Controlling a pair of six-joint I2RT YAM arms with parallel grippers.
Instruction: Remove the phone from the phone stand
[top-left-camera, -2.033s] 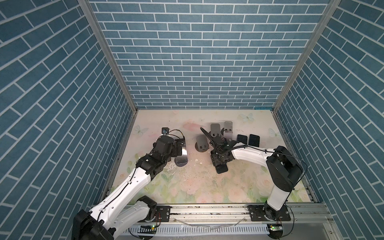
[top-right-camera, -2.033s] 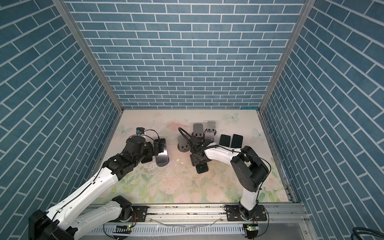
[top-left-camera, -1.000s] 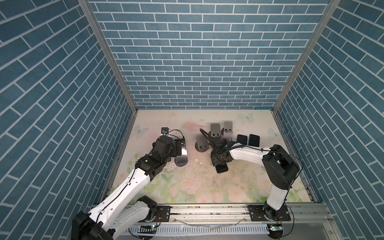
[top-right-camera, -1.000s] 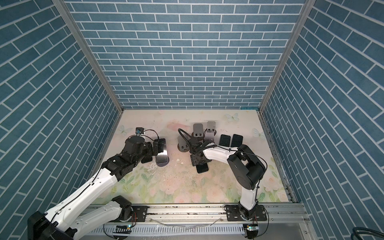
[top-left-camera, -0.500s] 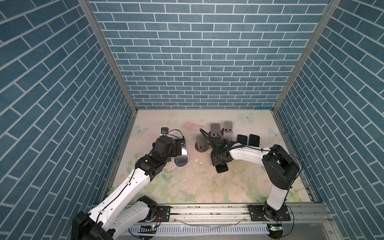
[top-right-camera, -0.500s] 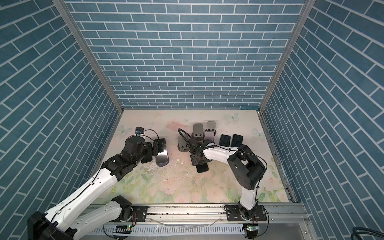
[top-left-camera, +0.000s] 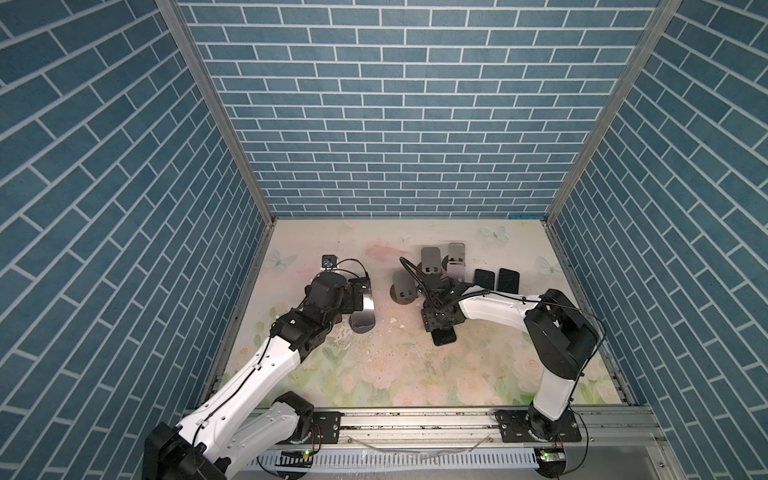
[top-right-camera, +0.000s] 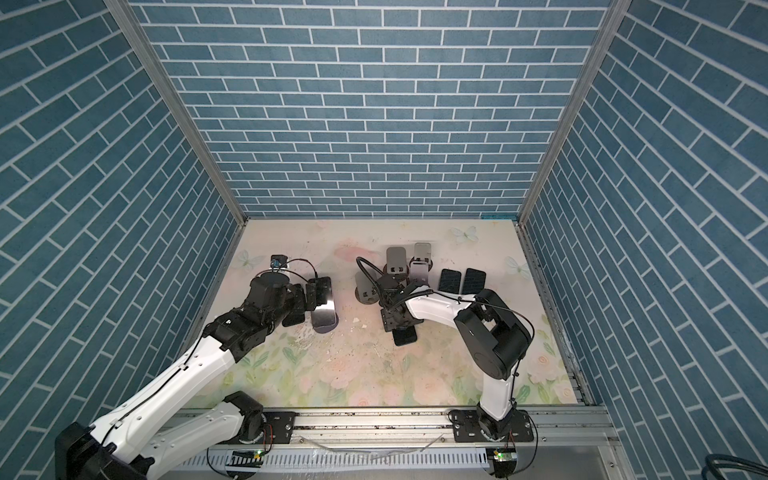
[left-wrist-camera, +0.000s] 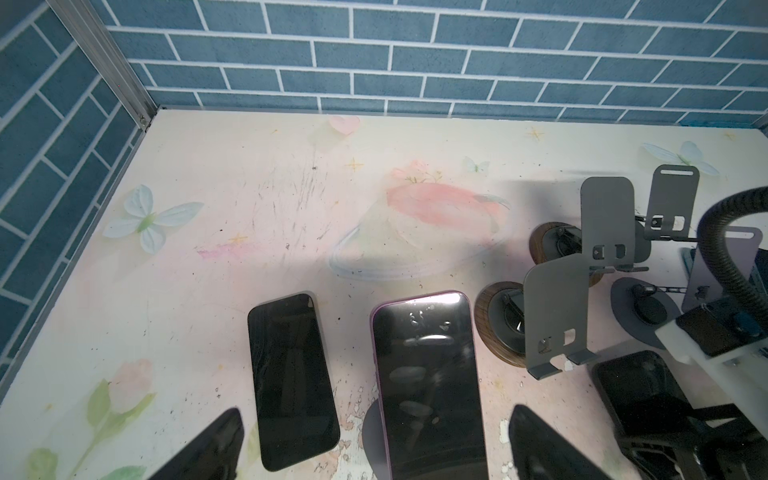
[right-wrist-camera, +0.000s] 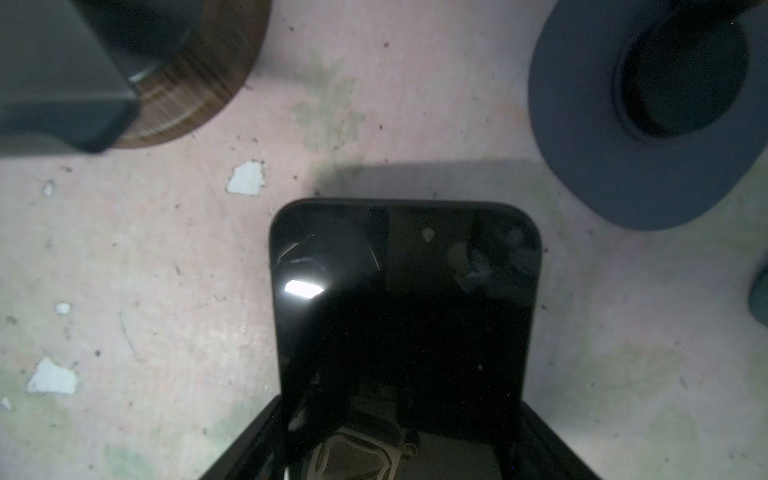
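The counter (top-left-camera: 415, 374) has a faded flower print with white chipped spots (right-wrist-camera: 246, 178). At the far right, two black phones (top-left-camera: 484, 277) lie flat, side by side. Grey stands (top-left-camera: 404, 286) are in the middle, a third black phone (top-left-camera: 444, 336) is nearer, and a fourth phone (left-wrist-camera: 291, 382) is at the left.

In the right wrist view the black phone (right-wrist-camera: 405, 291) runs out of the bottom edge; its lower end lies between the right jaws, which are dark and blurred; whether they press its sides I cannot tell; a wood-base stand (right-wrist-camera: 195, 83) is blurred and cut by the top edge; a grey base (right-wrist-camera: 623, 166) is cut by the right edge. In both top views the right jaws cover the far part of this phone (top-left-camera: 444, 337) (top-right-camera: 405, 337). In the left wrist view the purple phone (left-wrist-camera: 428, 374) is cut by the bottom edge and hides most of its stand (left-wrist-camera: 371, 436); the left jaws show only as two dark tips there.
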